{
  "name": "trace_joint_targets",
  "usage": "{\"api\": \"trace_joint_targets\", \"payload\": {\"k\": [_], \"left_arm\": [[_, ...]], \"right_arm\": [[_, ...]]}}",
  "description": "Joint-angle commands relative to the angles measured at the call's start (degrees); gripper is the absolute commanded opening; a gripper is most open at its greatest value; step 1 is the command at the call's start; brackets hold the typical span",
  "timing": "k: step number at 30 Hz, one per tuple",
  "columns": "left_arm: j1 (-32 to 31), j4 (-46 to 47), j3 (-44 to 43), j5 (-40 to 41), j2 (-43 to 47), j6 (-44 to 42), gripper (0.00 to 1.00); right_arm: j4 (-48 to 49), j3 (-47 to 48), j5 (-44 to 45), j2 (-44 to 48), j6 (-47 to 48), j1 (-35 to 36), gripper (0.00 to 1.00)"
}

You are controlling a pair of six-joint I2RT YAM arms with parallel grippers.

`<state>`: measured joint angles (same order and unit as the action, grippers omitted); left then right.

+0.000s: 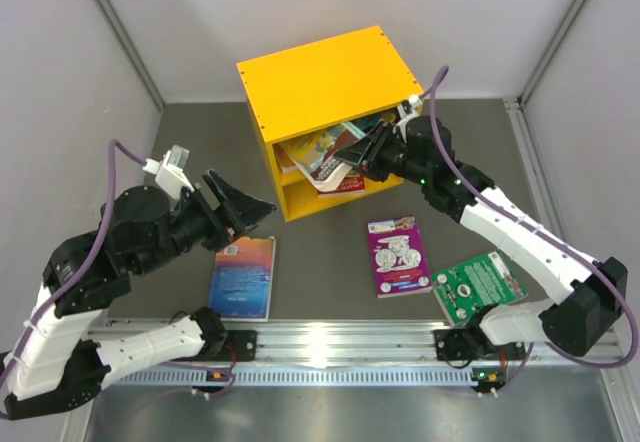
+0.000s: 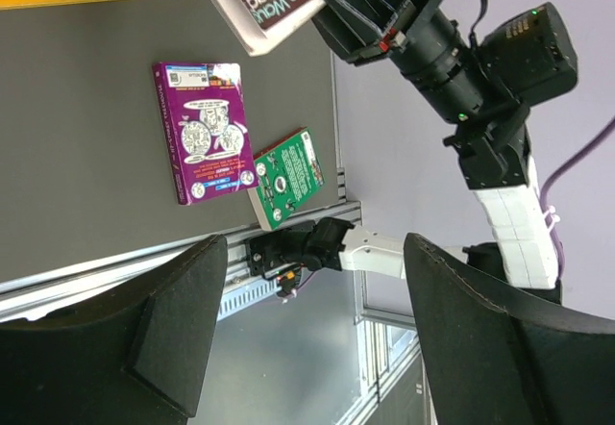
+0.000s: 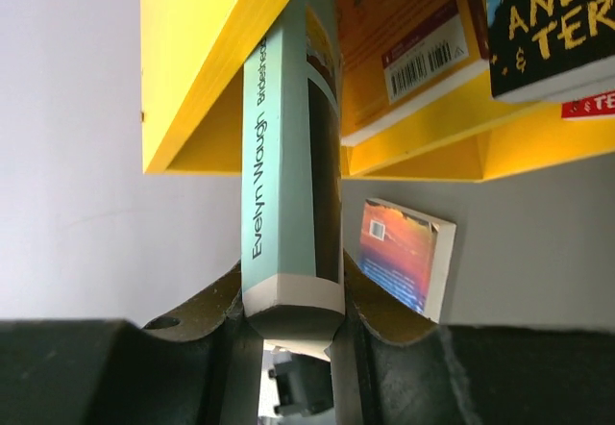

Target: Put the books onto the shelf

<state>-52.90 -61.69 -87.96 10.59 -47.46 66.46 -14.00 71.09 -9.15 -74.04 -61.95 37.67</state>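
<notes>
Up at the yellow shelf (image 1: 320,77), the right arm's jaws are clamped on a teal Evelyn Waugh paperback (image 3: 279,156), its far end right at the upper compartment's mouth, beside the side wall. Looks like mid-insertion. Next it'd need a straight push in without snagging the books leaning inside. Left arm's jaws hang wide apart, empty, near the blue book (image 1: 243,275). A purple book (image 1: 398,255) and a green book (image 1: 480,285) wait on the desk (image 1: 320,262).
</notes>
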Motion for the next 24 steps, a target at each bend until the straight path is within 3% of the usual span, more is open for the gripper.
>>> {"api": "trace_joint_targets", "payload": {"k": [1,10,24], "left_arm": [[0.1,-1.1,0.2,0.7,0.8,0.8,0.79],[0.1,-0.2,1.3,0.6,-0.1,0.6,0.79],[0.1,-0.4,2.4,2.2,0.5,1.8,0.78]], "right_arm": [[16.5,0.5,1.8,-0.1,-4.0,-0.7,0.00],[19.6,2.5,10.7,-8.0,-5.4,1.8,0.00],[22.0,8.2,10.2,-20.6,-10.1,4.0,0.00]]}}
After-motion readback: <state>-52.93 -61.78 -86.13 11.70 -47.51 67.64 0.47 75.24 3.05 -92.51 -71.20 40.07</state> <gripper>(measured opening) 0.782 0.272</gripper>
